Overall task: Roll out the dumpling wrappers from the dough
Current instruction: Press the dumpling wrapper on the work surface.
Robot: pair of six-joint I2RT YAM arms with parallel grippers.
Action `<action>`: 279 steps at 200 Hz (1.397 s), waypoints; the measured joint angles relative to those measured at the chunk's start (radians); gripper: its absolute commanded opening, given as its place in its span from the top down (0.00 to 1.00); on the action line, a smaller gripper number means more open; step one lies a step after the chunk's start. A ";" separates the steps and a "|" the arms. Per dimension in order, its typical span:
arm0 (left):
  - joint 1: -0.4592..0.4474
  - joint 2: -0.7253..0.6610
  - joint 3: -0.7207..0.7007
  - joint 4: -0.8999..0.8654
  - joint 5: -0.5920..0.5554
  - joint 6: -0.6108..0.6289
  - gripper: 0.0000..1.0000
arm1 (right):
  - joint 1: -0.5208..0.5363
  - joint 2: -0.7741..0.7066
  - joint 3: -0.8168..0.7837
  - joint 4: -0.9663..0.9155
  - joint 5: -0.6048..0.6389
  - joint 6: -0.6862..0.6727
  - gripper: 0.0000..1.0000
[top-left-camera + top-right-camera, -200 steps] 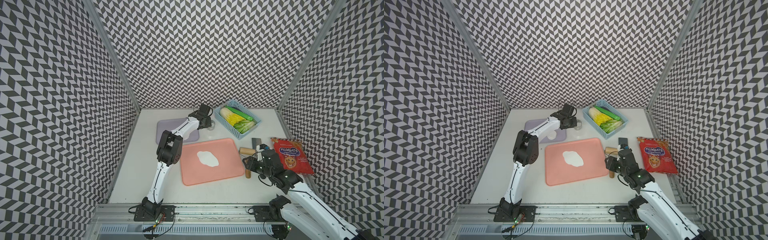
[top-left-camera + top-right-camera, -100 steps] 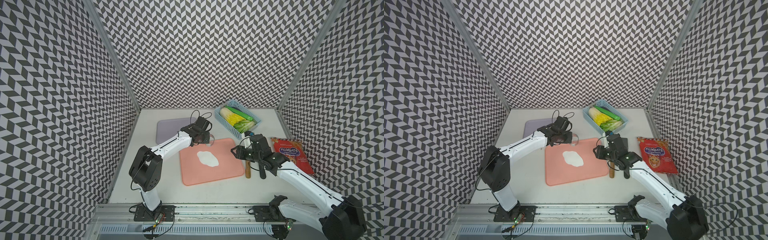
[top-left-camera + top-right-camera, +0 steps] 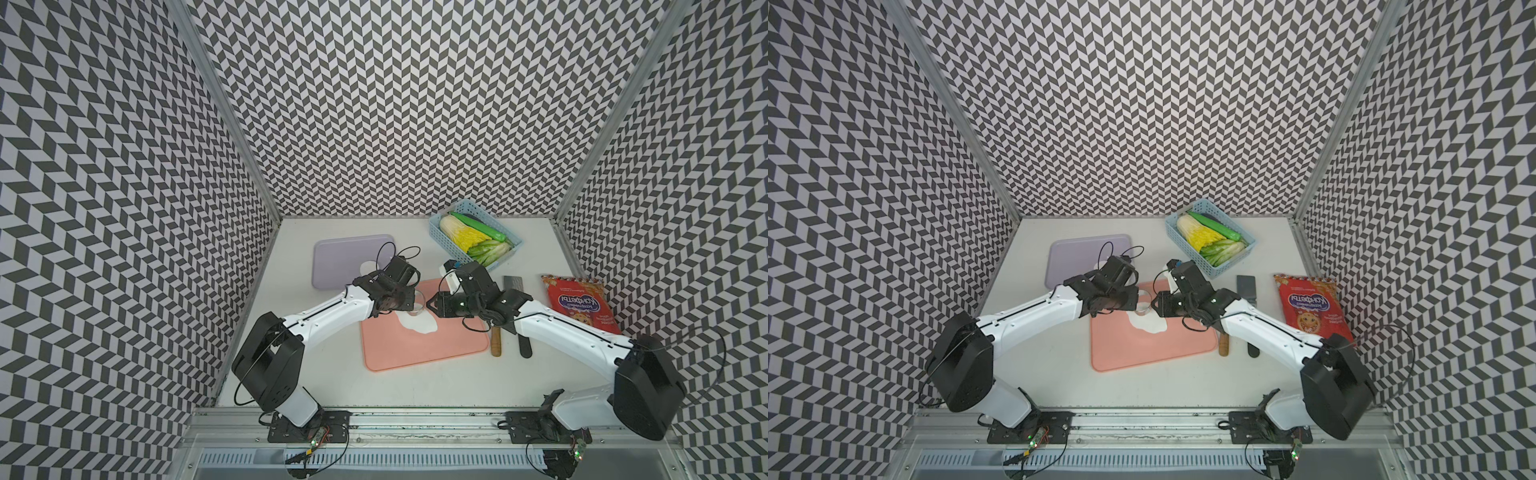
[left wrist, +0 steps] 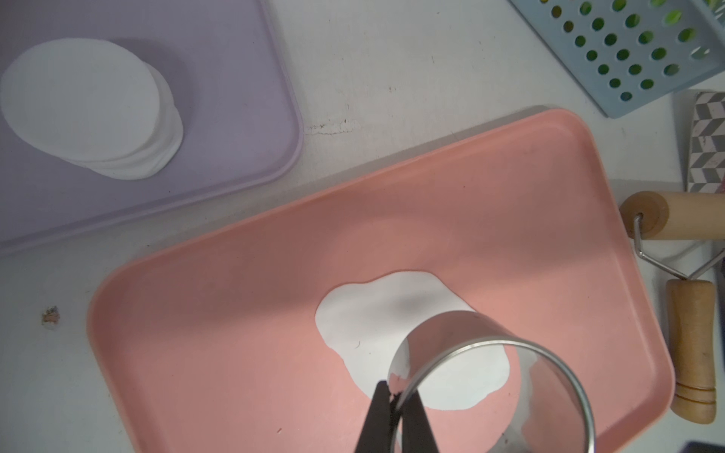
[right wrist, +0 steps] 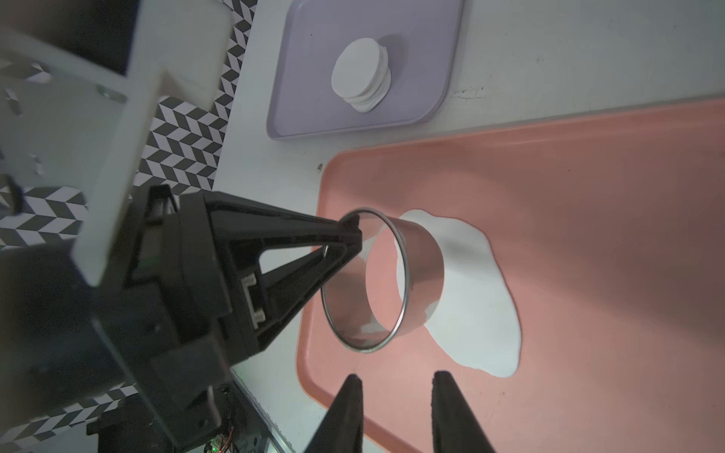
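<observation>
The dough (image 3: 419, 327) (image 3: 1149, 325) is a flat, blobby white sheet on the pink tray (image 3: 415, 353) (image 4: 235, 333). My left gripper (image 4: 396, 392) (image 3: 409, 302) is shut on the wall of a small metal ring cup (image 4: 451, 327) (image 5: 419, 251). It holds the ring tilted just above the dough's (image 5: 474, 298) edge. My right gripper (image 5: 396, 378) (image 3: 432, 306) hovers open over the tray, facing the ring, with nothing between its fingers. The dumpling wrappers (image 4: 82, 102) (image 5: 359, 70) lie as a stack of round white discs on the purple tray (image 4: 219, 117) (image 3: 340, 262).
A wooden rolling pin (image 3: 496, 345) (image 4: 690, 345) and a dark-handled scraper (image 3: 515, 284) lie just right of the pink tray. A blue basket (image 3: 444, 241) of vegetables stands at the back right. A red snack bag (image 3: 579, 305) lies by the right wall.
My left arm swung from beside the purple tray to the dough, carrying the ring. My right arm left the rolling pin and reached over the pink tray, its jaws narrowing.
</observation>
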 measured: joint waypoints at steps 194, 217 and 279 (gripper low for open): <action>-0.034 -0.050 -0.069 0.035 -0.016 -0.040 1.00 | 0.010 0.130 0.068 0.000 0.062 0.034 1.00; -0.034 -0.050 -0.079 0.047 -0.016 -0.041 1.00 | 0.011 0.142 0.071 -0.002 0.066 0.034 1.00; -0.031 0.017 -0.086 0.062 -0.022 -0.043 1.00 | 0.014 0.216 0.088 -0.010 0.072 0.034 1.00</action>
